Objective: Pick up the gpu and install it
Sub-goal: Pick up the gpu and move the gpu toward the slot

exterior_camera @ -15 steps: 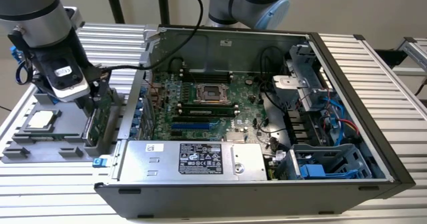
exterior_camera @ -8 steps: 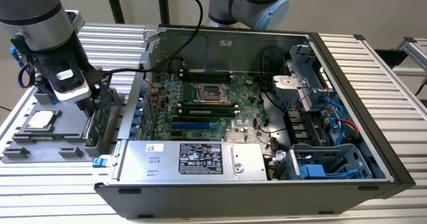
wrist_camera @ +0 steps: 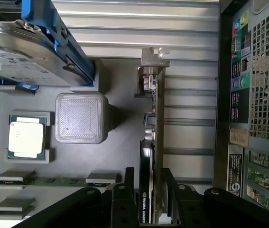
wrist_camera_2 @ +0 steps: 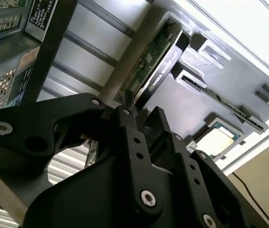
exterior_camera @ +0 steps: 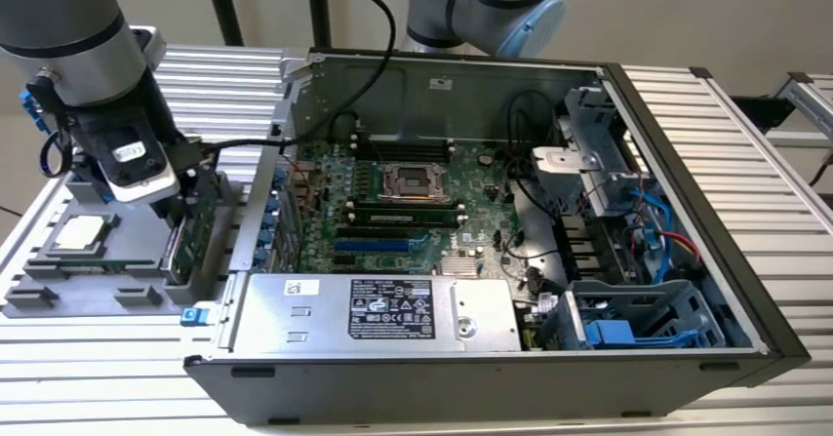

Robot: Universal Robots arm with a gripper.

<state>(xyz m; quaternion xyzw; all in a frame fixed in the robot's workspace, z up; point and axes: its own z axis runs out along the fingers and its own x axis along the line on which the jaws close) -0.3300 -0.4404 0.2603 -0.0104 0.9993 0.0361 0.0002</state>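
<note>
The black gripper [wrist_camera: 148, 171] straddles the upright green-and-black gpu [wrist_camera: 156, 118] in a grey slotted tray [wrist_camera: 120, 142] — clamped or not, I cannot tell; the perforated black computer case [wrist_camera: 251, 95] stands close alongside.

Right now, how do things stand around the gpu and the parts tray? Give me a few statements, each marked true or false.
1. The gpu stands on edge in the grey tray, outside the computer case. True.
2. The gripper hangs over the motherboard inside the case. False: it is down at the gpu, over the tray, to the exterior view's left of the case.
3. The CPU chip lies flat in the tray. True.
4. The hard drive in the tray has red clips. False: the hard drive has blue clips.
</note>
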